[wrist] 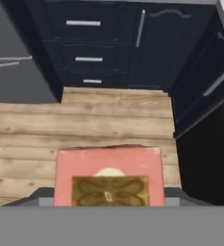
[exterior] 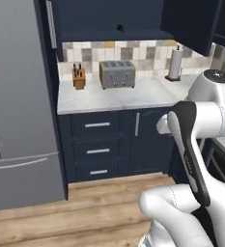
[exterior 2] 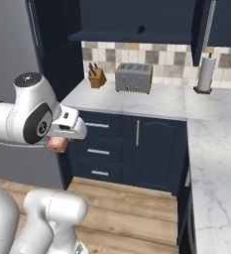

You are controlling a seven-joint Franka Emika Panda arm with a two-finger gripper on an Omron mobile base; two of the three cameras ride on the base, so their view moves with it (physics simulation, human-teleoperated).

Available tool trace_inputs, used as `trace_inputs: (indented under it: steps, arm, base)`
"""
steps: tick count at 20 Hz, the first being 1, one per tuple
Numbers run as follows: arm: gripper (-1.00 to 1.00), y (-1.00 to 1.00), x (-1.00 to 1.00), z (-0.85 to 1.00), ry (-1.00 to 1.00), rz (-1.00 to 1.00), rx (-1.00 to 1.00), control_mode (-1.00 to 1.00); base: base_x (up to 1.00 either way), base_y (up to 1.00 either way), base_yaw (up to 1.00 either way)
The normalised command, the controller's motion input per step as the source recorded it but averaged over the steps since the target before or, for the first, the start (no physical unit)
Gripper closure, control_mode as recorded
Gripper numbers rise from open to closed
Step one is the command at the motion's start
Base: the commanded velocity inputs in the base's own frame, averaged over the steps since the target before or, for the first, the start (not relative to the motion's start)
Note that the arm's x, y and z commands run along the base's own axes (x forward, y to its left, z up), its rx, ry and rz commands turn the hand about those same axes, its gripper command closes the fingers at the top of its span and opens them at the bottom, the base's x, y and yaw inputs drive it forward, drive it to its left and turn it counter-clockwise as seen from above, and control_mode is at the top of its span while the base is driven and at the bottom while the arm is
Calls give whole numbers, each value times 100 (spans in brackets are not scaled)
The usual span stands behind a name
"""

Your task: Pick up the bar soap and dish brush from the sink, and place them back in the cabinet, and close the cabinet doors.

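Gripping the bar soap [wrist: 108, 175] across its width, the gripper [wrist: 108, 204] carries it low-centre in the hand view, over the wood floor [wrist: 84, 120]. Held level, probably for sliding onto the cabinet [exterior: 109, 19] shelf at upper centre of the left base view, above the toaster [exterior: 117, 74]

Bare wood floor [wrist: 108, 115] below (drawers [wrist: 84, 43] beyond)

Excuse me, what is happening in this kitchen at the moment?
A white robot arm is carrying the bar soap in its claw, held up over the wooden floor in front of the navy drawers. The wall cabinet above the counter stands open, with a small dark object on its shelf. The soap is not yet placed there. A toaster, a knife block and a paper towel roll stand on the counter.
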Motion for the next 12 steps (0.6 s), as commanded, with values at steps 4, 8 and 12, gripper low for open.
trace_inputs:
  steps: [4,8,12]
  arm:
    - [100,0,0,0,0,0,0,100]
    - [100,0,0,0,0,0,0,100]
    - [100,0,0,0,0,0,0,100]
  base:
    - [58,-1,-15]
    - [66,-5,-9]
    - [71,-22,-4]
